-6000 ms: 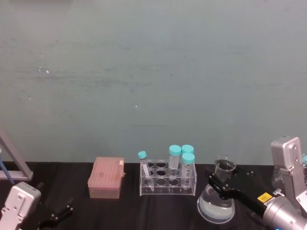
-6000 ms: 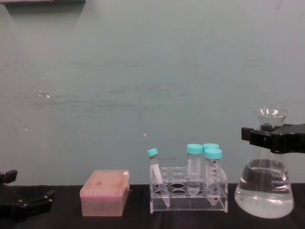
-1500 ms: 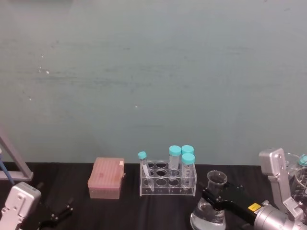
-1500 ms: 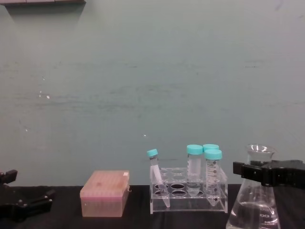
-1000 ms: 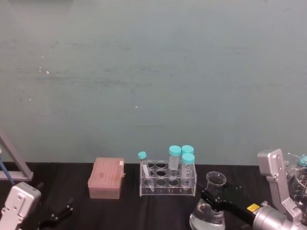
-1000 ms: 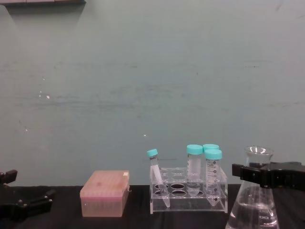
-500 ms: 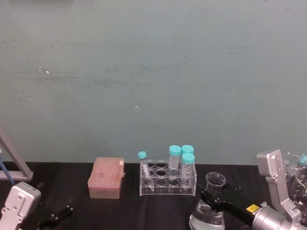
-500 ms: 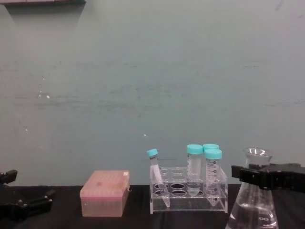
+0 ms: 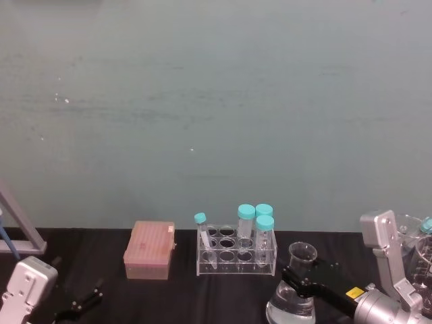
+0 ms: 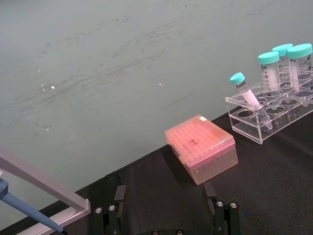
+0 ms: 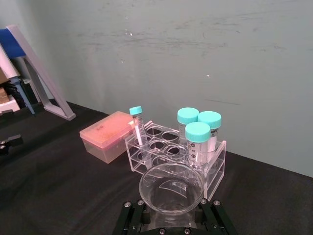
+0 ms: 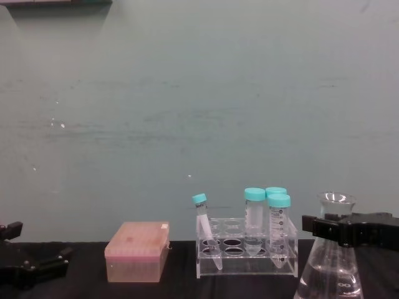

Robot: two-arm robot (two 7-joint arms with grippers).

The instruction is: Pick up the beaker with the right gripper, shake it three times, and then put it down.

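Note:
The beaker is a clear conical flask holding some clear liquid, low over the black table at the near right. My right gripper is shut on its neck just under the flared rim, black jaws on either side. From the chest the beaker stands upright with the right gripper across its neck; its base runs off the bottom edge, so contact with the table cannot be told. The right wrist view looks down into the beaker's mouth. My left gripper is parked open at the near left.
A clear tube rack with teal-capped tubes stands just left of and behind the beaker. A pink tip box lies further left. A pipette stand is at the far left, and other glassware at the far right.
Since 6 s ago the beaker has come down and shifted left, nearer to me, still held. Over the last second it only sank a little. The left arm is unmoved.

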